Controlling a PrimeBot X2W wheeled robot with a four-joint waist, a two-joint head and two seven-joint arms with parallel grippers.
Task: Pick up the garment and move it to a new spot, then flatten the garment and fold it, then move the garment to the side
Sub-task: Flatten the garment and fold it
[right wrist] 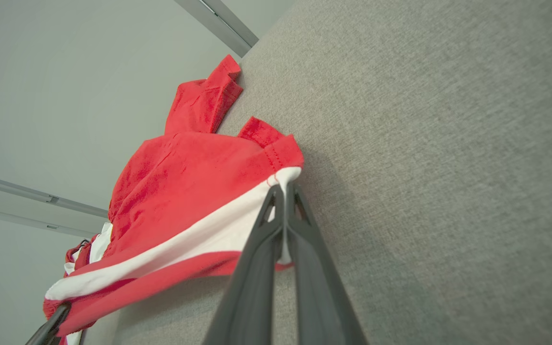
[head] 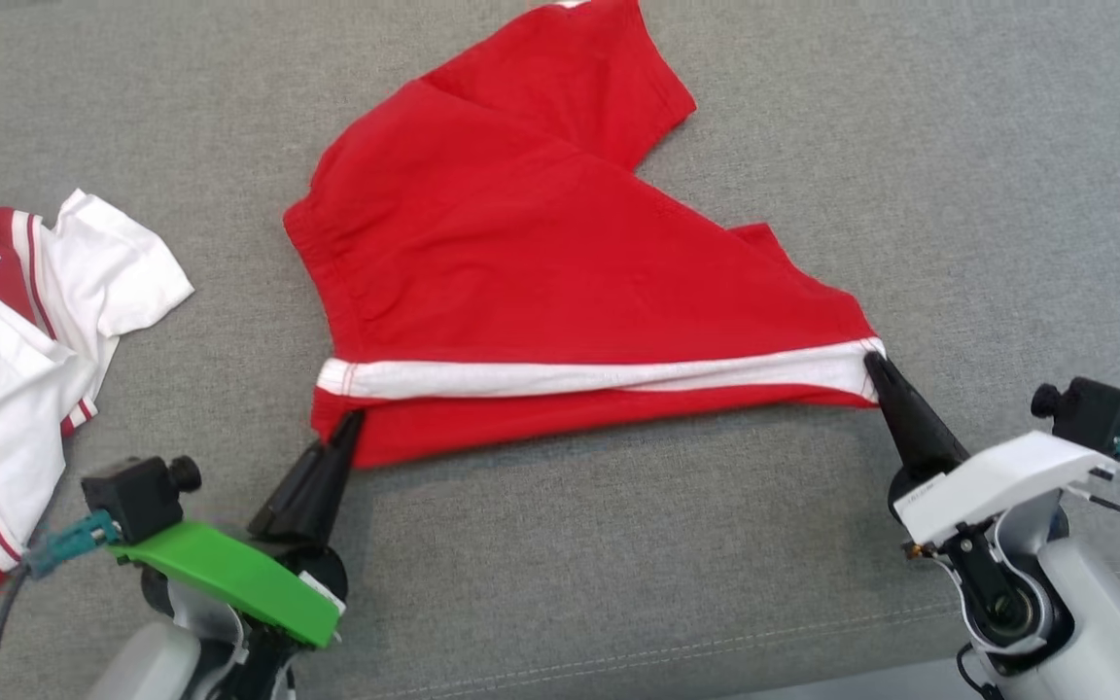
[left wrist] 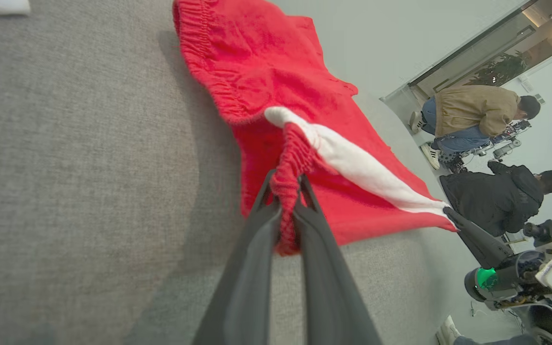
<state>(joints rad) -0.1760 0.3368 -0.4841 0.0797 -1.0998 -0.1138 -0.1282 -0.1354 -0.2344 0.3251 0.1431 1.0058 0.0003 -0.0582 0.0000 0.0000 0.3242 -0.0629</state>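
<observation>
Left gripper [head: 354,420] pinching shorts [head: 521,253] at waistband, lower left | right gripper [head: 872,363] pinching hem, right | long axis left-right across mid-frame

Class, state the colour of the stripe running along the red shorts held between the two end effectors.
White. The stripe on the red shorts shows best in the head view.

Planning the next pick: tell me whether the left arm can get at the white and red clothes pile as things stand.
Likely not yet: the left claw is shut on the red shorts. The pile lies nearby, nothing between.
</observation>
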